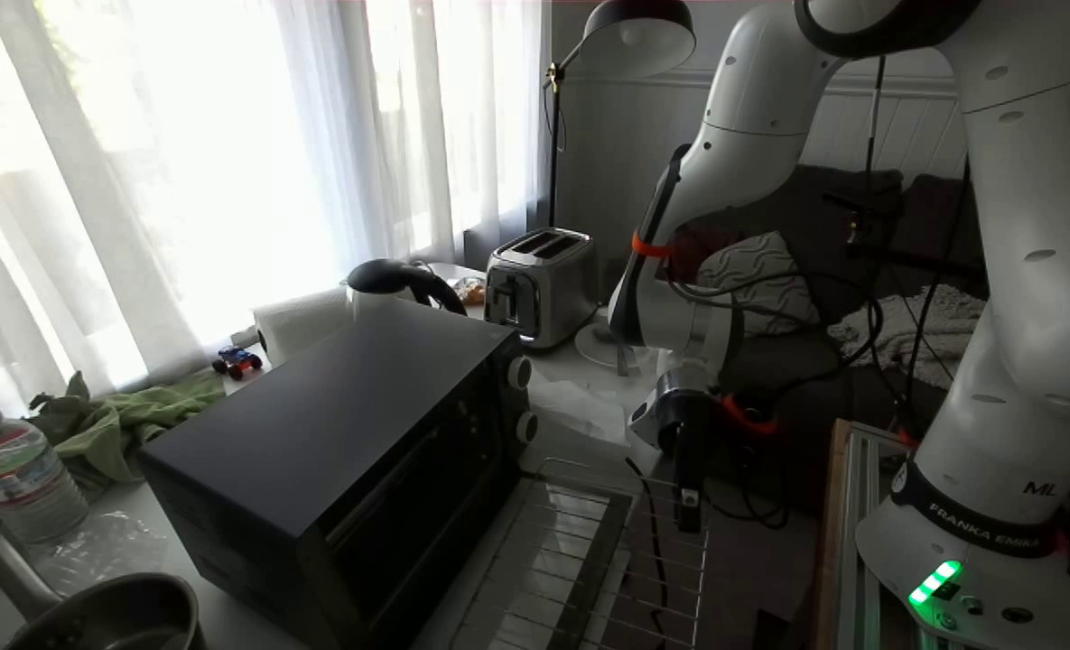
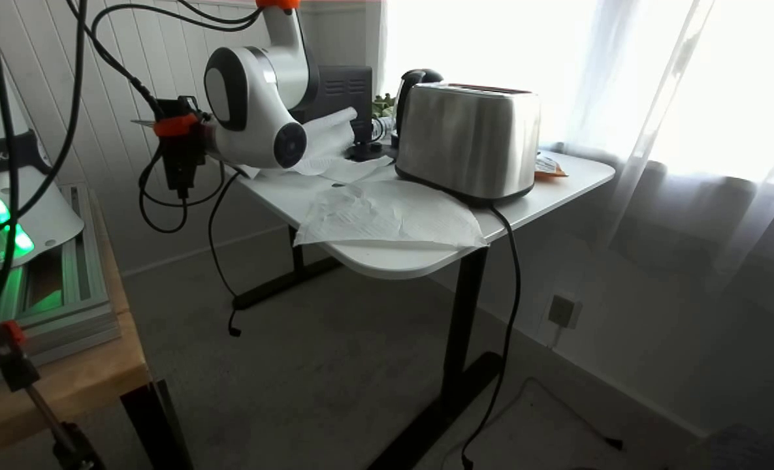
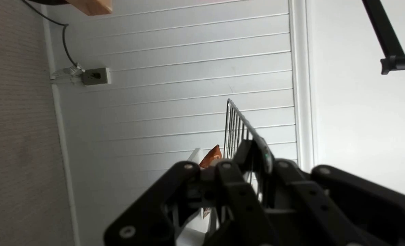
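Observation:
My gripper (image 1: pixel 690 510) is shut on the edge of a wire rack (image 1: pixel 580 564), which extends from the fingers toward a dark toaster oven (image 1: pixel 327 406). In the wrist view, the rack (image 3: pixel 245 121) rises from between the fingertips (image 3: pixel 257 160), its bar pinched there. The oven's front is open and its inside is dark. A glass panel that looks like its lowered door lies beneath the rack. The rack is outside the oven, in front of the opening. In an exterior view, the wrist hides the fingers, and only the black gripper body (image 2: pixel 184 153) shows.
A steel toaster (image 1: pixel 544 284) and a black-handled kettle (image 1: pixel 399 278) stand behind the oven. A pot (image 1: pixel 110 614), water bottle (image 1: pixel 24 478) and green cloth (image 1: pixel 128 424) lie to the left of it. Crumpled paper (image 2: pixel 390 212) covers the end of the white table (image 2: pixel 387 258). A black cable (image 1: pixel 652 542) hangs near the gripper.

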`<state>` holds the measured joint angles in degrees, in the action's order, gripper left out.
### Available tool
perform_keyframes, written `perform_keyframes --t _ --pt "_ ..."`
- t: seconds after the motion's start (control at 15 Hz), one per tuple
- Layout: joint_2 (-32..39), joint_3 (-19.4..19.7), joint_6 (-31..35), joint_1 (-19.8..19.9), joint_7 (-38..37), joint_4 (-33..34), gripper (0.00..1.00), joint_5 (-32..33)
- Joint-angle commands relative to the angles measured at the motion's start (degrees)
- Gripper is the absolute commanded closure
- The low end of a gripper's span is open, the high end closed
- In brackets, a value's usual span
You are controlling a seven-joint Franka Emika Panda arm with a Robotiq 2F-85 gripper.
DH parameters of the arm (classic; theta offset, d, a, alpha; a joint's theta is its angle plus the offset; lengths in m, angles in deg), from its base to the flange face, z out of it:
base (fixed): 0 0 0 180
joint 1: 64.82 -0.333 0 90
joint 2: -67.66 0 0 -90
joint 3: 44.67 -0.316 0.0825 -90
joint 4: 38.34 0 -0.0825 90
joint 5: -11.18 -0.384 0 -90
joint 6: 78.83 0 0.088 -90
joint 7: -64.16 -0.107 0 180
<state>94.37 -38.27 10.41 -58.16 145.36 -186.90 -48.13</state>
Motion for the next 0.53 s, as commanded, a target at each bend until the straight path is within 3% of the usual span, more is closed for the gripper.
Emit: perform_keyframes --t 0.0,0.47 --pt "-2.1 -0.2 -3.4 0.7 0.8 -0.4 0.98 1.5" --pt "-2.9 -0.5 -7.5 -0.1 -1.0 1.0 0.98 0.6"
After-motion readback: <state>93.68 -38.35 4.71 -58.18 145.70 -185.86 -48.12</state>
